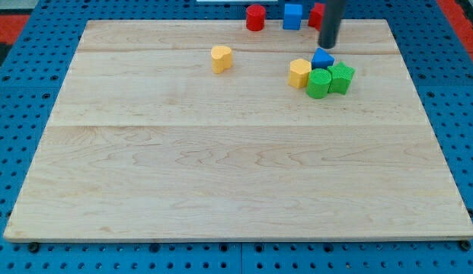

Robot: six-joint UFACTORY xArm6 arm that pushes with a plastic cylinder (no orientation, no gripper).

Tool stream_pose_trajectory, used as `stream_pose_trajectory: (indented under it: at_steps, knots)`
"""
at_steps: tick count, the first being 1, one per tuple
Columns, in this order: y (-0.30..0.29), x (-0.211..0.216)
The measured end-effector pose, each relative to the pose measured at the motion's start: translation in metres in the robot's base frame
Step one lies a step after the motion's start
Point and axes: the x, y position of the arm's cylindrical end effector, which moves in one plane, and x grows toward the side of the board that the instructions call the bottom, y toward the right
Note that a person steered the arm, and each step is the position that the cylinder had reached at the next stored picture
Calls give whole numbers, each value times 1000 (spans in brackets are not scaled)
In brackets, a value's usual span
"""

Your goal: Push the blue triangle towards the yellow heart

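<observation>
my tip [328, 45] just beyond the small blue triangle block [322, 57], toward surface [221, 167] far edge, right of centre | no gripper, bare rod holds nothing | yellow heart block [221, 58] lies leftward, well apart | tip needs triangle's right side

**Open lane to the view's left, crowding on 3 sides**

My tip [327, 46] stands just beyond the blue triangle [322, 57]. Between it and the yellow heart [221, 58] the wooden board [221, 175] lies bare — nothing blocks that lane. Hemming the triangle in: a yellow block [299, 73] and 2 green blocks [319, 84] [341, 78] — touching or nearly so.
</observation>
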Motion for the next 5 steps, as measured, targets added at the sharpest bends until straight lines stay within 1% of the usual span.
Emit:
stream_pose_trajectory:
  at_steps: [1, 2, 3, 4, 5]
  knots:
    - [8, 28]
    - [-1, 50]
    - [-38, 49]
    - [-55, 42]
    - [-72, 53]
